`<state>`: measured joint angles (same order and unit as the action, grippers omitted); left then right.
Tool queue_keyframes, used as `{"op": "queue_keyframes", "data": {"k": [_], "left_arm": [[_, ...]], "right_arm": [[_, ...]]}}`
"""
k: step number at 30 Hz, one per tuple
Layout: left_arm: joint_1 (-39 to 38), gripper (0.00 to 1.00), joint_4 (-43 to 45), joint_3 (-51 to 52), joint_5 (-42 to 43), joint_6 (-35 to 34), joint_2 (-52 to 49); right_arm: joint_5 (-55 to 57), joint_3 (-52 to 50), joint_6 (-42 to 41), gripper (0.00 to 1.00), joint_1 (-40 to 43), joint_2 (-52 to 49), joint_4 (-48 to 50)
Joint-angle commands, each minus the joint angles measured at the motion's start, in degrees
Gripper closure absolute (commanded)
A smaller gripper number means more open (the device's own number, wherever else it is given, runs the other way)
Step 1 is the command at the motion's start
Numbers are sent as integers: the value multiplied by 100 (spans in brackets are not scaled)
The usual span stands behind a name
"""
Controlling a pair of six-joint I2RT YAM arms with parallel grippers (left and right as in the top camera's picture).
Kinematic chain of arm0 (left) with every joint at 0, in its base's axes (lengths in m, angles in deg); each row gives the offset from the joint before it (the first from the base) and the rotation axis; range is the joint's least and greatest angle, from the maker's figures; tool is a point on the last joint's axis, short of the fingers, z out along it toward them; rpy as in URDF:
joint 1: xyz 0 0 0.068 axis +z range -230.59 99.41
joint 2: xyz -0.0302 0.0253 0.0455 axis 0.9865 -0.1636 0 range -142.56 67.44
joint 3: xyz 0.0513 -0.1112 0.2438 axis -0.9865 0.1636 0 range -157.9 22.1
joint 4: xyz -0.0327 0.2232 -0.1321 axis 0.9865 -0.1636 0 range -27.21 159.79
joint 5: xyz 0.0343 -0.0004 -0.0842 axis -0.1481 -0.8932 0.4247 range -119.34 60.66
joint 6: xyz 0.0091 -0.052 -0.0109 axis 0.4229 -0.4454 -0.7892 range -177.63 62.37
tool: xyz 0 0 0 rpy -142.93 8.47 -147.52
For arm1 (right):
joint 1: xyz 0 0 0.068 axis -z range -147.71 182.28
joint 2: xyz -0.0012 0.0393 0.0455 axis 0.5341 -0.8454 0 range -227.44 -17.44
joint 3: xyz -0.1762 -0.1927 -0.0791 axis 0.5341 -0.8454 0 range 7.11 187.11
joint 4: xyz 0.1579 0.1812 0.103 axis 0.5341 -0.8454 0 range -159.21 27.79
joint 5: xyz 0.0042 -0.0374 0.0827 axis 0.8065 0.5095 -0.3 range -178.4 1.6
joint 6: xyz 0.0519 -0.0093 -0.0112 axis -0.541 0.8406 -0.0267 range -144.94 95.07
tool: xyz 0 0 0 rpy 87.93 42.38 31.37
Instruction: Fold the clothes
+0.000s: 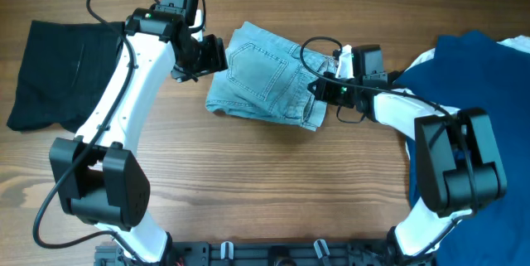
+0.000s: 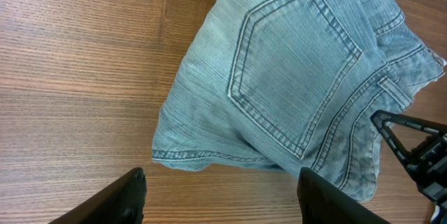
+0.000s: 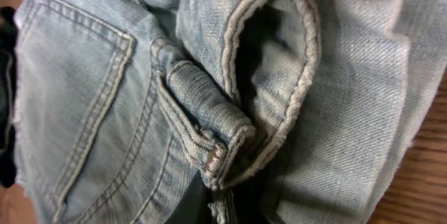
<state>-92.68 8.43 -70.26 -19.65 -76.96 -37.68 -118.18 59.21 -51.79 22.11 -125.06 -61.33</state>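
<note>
The light-blue denim jeans lie folded in a bundle at the table's middle, back pocket up. My left gripper is open and empty, hovering just off the jeans' left edge; its fingers frame bare wood in front of the hem. My right gripper is at the jeans' right edge, shut on the waistband by a belt loop; its fingers are mostly hidden by denim. It also shows in the left wrist view. A black garment lies far left. A navy garment lies far right.
The table is bare wood in front of the jeans. The right arm reaches up over the navy garment's near part. Cables loop above both grippers. The table's front edge carries a dark rail.
</note>
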Motion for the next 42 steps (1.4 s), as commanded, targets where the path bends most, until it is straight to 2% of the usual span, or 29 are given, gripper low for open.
{"op": "queue_keyframes", "data": {"k": [1,3,7,10,11,12,13,15,17,18,20,23,24,25,27,29,31,33,34,35,37,39,40,42], "left_arm": [[4,30,-17,-31,-37,116,-76],[4,30,-17,-33,-42,116,-76],[4,29,2,-33,-190,116,-76],[4,29,0,-33,-188,116,-76],[4,29,2,-33,-188,116,-76],[4,29,2,-33,-188,116,-76],[4,29,0,-33,-188,116,-76],[4,29,-13,-31,-186,116,-76],[4,28,-46,-20,-186,116,-76],[0,28,-55,7,-186,116,-76],[-17,30,-57,111,-184,116,-76],[-107,46,22,433,-181,116,-76],[-173,47,162,634,-181,116,-76],[-234,46,323,815,-177,116,-76],[-382,42,791,1239,-59,116,-76],[-509,31,1189,1563,31,116,-76],[-645,28,1690,1923,-13,173,-76],[-730,29,2164,2227,-94,409,-76],[-767,30,2406,2380,-216,417,-76],[-807,36,2706,2553,-321,417,-76],[-828,49,3045,2763,-339,417,-76],[-826,57,3143,2844,-448,417,-76],[-826,62,3139,2850,-577,420,-76],[-826,80,3134,2850,-964,420,-76]], "right_arm": [[-754,35,9,96,17,955,-17],[-874,35,90,96,9,1497,-63],[1499,33,251,96,11,1971,-940],[2103,22,313,96,11,1683,-1386],[2238,-9,352,76,11,1469,-1423],[2472,-9,420,49,11,1294,-1436],[2693,-9,413,43,13,1174,-1443],[2931,-4,348,41,37,1019,-1416],[2616,9,481,44,79,1080,-1438],[2267,13,621,50,79,1167,-1440],[1296,13,1047,54,76,1379,-1451],[-37,13,1405,56,76,1663,-1580],[-426,13,1523,55,76,1716,-1613],[-763,13,1652,53,74,1727,-1661],[-975,11,1788,39,59,1714,-1980],[-588,-7,1690,37,39,1703,-2450],[146,-72,1440,35,26,1690,-2889],[138,-192,1480,39,26,1685,-2859],[127,-247,1484,46,26,1683,-2809],[120,-291,1482,54,11,1681,-2743],[-15,-315,1480,55,-13,1679,-2706],[-74,-378,1467,56,-92,1659,-2610],[79,-466,1375,64,-127,1659,-2448],[848,-629,839,92,-140,1657,-2247]]}}
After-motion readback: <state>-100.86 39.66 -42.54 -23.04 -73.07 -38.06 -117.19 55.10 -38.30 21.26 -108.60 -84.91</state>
